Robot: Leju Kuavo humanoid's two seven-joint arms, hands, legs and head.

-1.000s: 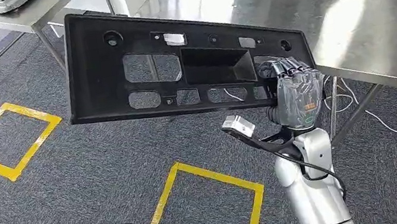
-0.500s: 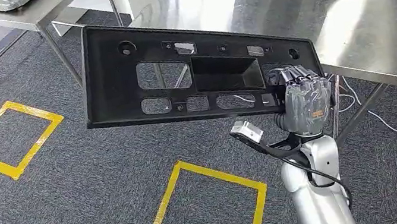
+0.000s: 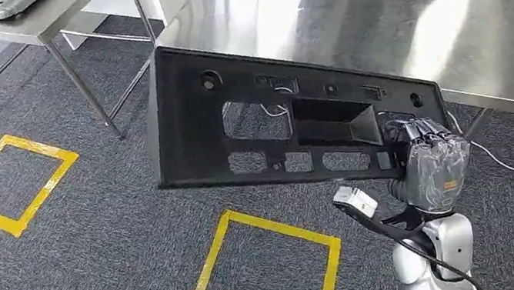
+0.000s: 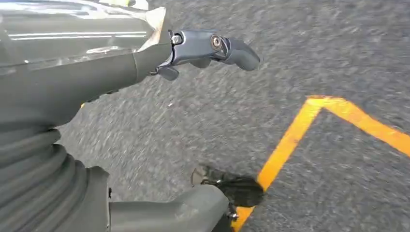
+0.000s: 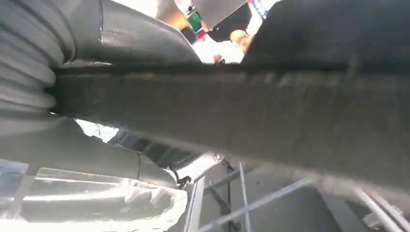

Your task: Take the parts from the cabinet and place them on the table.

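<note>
Your right hand (image 3: 434,173) has its fingers wrapped tight around the lower right corner of the long black plastic panel (image 3: 266,124), the flat moulded one full of rectangular cut-outs, and you're carrying it in the air, tilted, its far end jutting out over the grey carpet (image 3: 85,258) while its upper edge overlaps the near edge of the shiny stainless steel table (image 3: 403,5). That's a long lever on one corner grip, so I'd judge sag and twist are your worries: keep the wrist firm and the pace slow. Bring the panel up and over the tabletop, level it out before it goes down, and get it fully above the steel, so it can't tip off the edge once you let go. Mind the table's rim as the underside passes over it. Your left hand (image 4: 203,48) hangs low over the carpet near the yellow tape corner (image 4: 309,130), fingers apart and holding nothing; keep it clear of the table legs (image 3: 85,86), or ready it to steady the free end.
</note>
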